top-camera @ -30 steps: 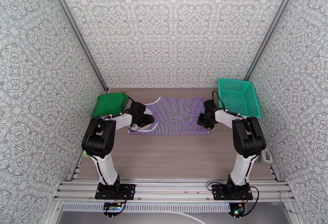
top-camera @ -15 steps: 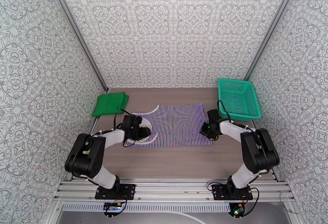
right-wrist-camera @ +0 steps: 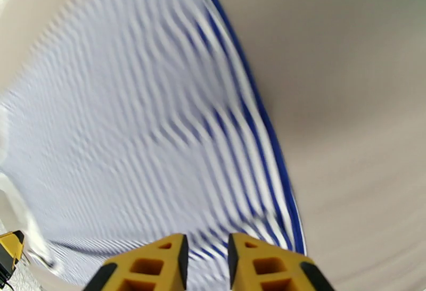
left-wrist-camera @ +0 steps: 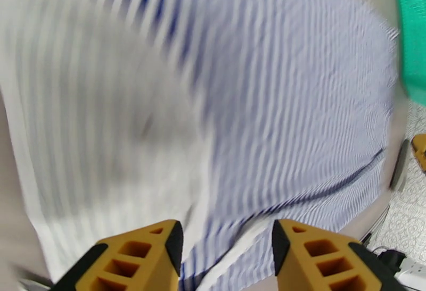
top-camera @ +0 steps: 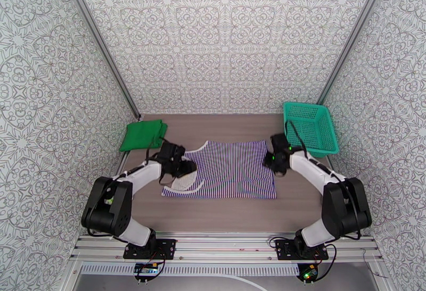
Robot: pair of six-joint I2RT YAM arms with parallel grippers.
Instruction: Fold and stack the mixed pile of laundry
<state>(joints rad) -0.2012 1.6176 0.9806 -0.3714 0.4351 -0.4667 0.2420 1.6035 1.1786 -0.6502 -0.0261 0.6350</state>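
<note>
Purple-and-white striped cloth is what both grippers are dealing with. The striped top (top-camera: 229, 169) lies spread flat in the middle of the wooden table (top-camera: 229, 215), with its white-trimmed end to the left.

We see the left gripper (top-camera: 183, 168) low over that left end, just above the white trim. In the left wrist view its two yellow fingers (left-wrist-camera: 138, 255) stand clearly apart, so this gripper (left-wrist-camera: 226, 233) is open. The striped top (left-wrist-camera: 298, 100) shows through the gap, blurred, and we see nothing pinched between the fingers.

The right gripper (top-camera: 276, 162) is at the right edge of the top, near its far right corner. In the right wrist view its fingers (right-wrist-camera: 160, 260) leave only a narrow gap, so this gripper (right-wrist-camera: 207, 244) is a little open. The hem of the top (right-wrist-camera: 133, 127) runs just in front of the tips, and we cannot tell if they touch it.

The green T-shirt (top-camera: 142, 134) lies folded at the far left of the table, apart from the striped top. The teal basket (top-camera: 303, 104) stands at the far right.
</note>
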